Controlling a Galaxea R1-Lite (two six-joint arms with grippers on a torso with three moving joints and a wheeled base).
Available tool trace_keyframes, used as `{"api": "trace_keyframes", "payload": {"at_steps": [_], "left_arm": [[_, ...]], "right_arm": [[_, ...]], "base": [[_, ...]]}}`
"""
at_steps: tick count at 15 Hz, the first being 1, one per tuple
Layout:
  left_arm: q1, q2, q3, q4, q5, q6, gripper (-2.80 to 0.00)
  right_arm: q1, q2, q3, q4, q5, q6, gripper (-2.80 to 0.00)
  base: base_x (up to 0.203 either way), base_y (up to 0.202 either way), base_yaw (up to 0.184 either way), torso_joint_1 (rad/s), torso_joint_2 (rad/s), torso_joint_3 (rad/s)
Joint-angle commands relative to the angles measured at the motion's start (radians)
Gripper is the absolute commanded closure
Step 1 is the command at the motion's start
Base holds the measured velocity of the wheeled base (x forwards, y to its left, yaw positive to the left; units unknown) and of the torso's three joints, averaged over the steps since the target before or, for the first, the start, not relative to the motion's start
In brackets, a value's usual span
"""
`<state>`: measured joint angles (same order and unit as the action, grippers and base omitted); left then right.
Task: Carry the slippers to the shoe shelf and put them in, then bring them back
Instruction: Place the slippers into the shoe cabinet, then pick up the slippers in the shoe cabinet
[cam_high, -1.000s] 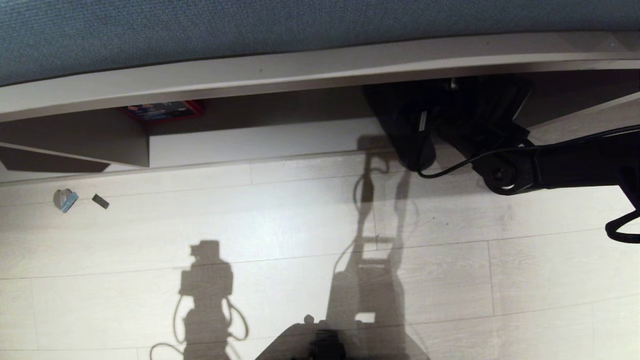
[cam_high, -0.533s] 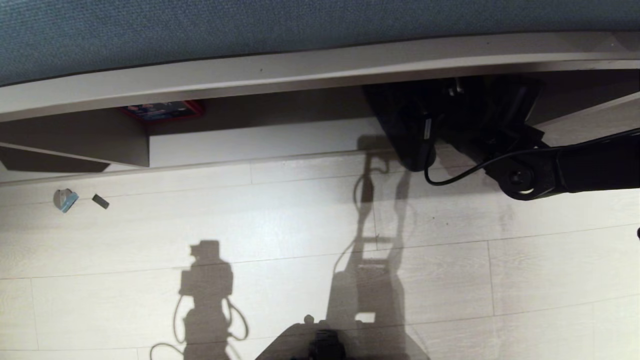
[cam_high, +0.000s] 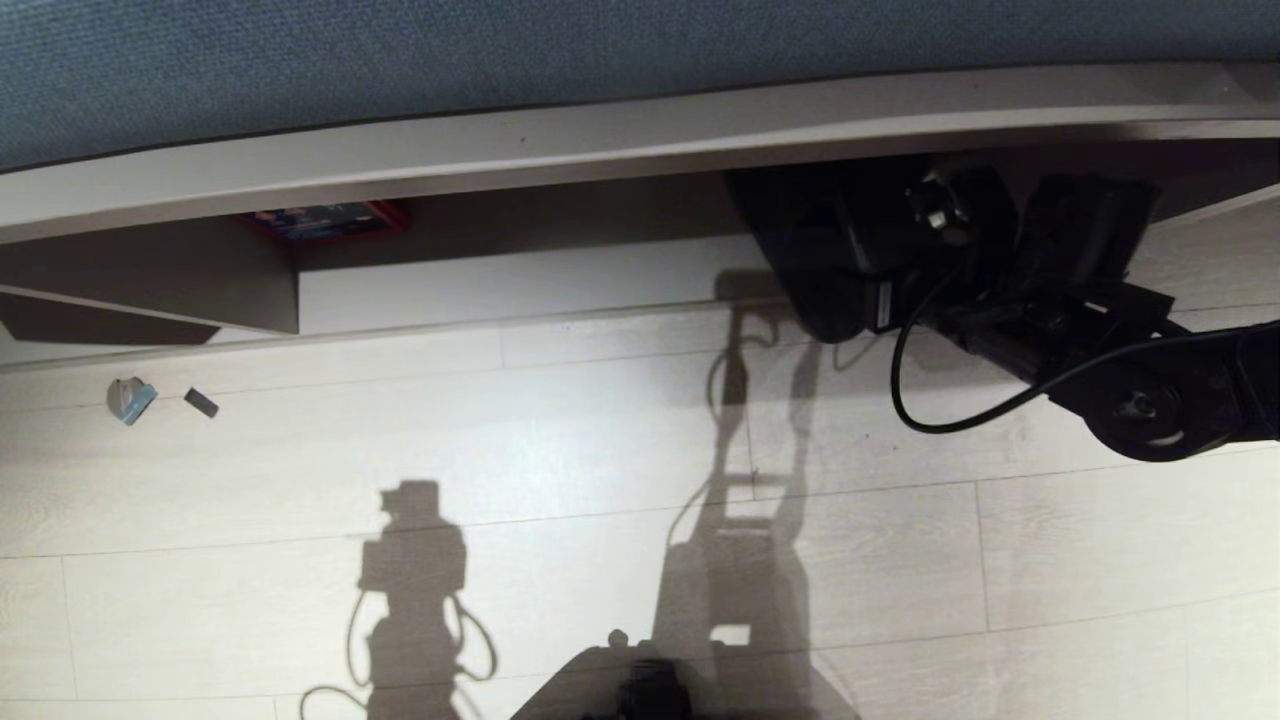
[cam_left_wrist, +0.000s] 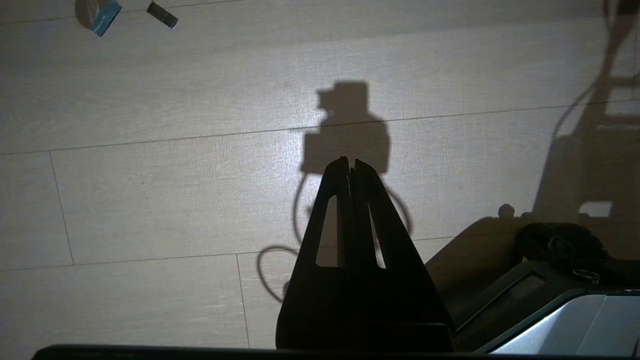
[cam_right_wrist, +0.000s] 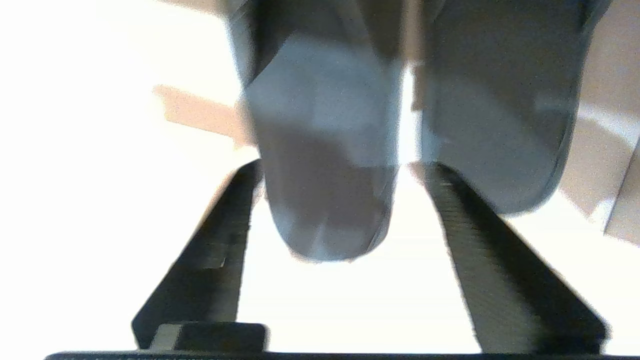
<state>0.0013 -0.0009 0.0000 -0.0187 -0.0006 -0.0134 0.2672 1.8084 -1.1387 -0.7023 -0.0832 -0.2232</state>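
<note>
dark grey-blue slippers (cam_right_wrist: 330, 150), rounded ends, side by side

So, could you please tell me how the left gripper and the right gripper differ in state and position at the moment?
The left gripper is shut and empty; the right gripper is open, fingers either side of one of the slippers. The left gripper hangs above bare floor; the right gripper reaches to the shoe shelf. Both have dark fingers.

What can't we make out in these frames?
- Slippers, head view: toes lost in shadow under the shelf top.
- Right gripper, wrist view: blurred; contact with the heel between its fingers unclear.
- Red-edged item, head view: cut off by the shelf edge.
- Floor scraps: too small to identify.
</note>
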Motion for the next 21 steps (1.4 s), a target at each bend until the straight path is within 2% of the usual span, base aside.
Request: {"api": "trace_keyframes", "payload": {"at_steps": [1,6,10,15,18,21], "left_arm": [[0.000,-0.001,0.008,-0.001,-0.001,0.000,0.00],[0.000,-0.001,0.008,-0.001,-0.001,0.000,0.00],[0.002,-0.001,0.008,0.000,-0.001,0.000,0.00],[0.000,-0.001,0.008,-0.001,-0.001,0.000,0.00],[0.000,-0.001,0.008,-0.001,-0.001,0.000,0.00],[0.000,-0.001,0.008,-0.001,-0.001,0.000,0.00]], "right_arm": [[0.019,-0.111,0.105,-0.005,-0.001,-0.002,0.00],[0.056,-0.266,0.255,0.005,-0.004,-0.008,0.00],[0.066,-0.473,0.350,0.125,0.009,-0.004,0.00],[0.065,-0.777,0.387,0.394,0.017,0.023,0.00],[0.064,-0.947,0.374,0.550,-0.010,0.035,0.00],[0.064,-1.114,0.314,0.796,-0.022,0.068,0.00]], "base": [[0.000,0.000,0.000,0.000,0.00,0.000],[0.000,0.000,0.000,0.000,0.00,0.000],[0.000,0.000,0.000,0.000,0.00,0.000],[0.000,0.000,0.000,0.000,0.00,0.000],[0.000,0.000,0.000,0.000,0.00,0.000],[0.000,0.000,0.000,0.000,0.00,0.000]]}}
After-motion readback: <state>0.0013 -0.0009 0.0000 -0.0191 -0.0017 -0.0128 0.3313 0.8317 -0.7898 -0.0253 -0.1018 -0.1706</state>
